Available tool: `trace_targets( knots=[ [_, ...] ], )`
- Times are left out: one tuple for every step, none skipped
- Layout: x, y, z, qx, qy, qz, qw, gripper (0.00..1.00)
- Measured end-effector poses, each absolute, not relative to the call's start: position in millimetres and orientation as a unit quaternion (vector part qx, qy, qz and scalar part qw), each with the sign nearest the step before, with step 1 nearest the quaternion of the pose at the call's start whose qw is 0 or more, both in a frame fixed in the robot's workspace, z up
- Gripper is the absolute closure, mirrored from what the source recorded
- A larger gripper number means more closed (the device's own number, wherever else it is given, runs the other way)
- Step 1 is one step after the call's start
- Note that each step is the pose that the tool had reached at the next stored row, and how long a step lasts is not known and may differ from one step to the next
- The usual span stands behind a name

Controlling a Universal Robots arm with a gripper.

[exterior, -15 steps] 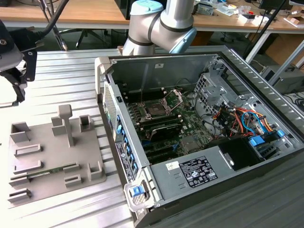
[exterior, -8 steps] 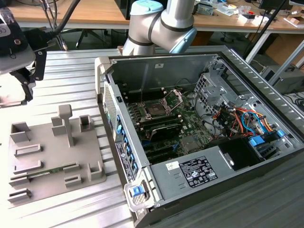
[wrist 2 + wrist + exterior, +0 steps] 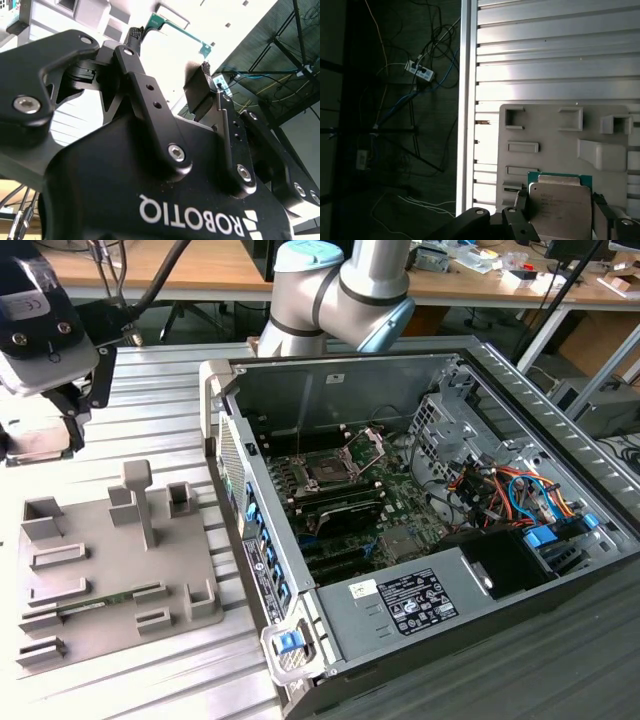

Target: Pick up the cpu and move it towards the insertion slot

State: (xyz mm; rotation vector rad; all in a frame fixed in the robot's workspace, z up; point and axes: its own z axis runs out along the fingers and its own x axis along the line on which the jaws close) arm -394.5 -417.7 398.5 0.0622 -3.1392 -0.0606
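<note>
Fingers [image 3: 516, 225] pinch the cpu [image 3: 559, 207] by its edges between their tips, over the grey tray [image 3: 550, 130] and well apart from the insertion slot [image 3: 330, 468], and I fear a quick swing could slip it.

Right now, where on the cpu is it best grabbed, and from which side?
Probably by two opposite edges, coming square onto its flat top. The cpu is thin and square, so its edges are the only faces fingers can pinch. The gripper has it that way, one finger at each edge.
</note>
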Motion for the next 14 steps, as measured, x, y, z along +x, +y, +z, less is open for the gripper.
trace_targets(
  knots=[
    [-394,-418,398,0.020,-1.000,-0.019,0.001,0.45],
    [-393,-418,398,0.020,-1.000,-0.019,0.001,0.45],
    [-391,-418,399,0.020,-1.000,-0.019,0.001,0.45],
    [-390,-418,399,0.020,-1.000,-0.019,0.001,0.45],
    [-389,-418,399,0.020,-1.000,-0.019,0.001,0.45],
    [-388,-418,399,0.020,-1.000,-0.019,0.001,0.45],
    [-387,-418,399,0.020,-1.000,-0.019,0.001,0.45],
    [-385,-418,399,0.020,-1.000,-0.019,0.001,0.45],
    [-384,-418,399,0.020,-1.000,-0.019,0.001,0.45],
    [-383,-418,399,0.020,-1.000,-0.019,0.001,0.45],
    [-381,-418,398,0.020,-1.000,-0.019,0.001,0.45],
    [-380,-418,399,0.020,-1.000,-0.019,0.001,0.45],
    [-377,-418,398,0.020,-1.000,-0.019,0.001,0.45],
    [-376,-418,398,0.020,-1.000,-0.019,0.001,0.45]
  ],
)
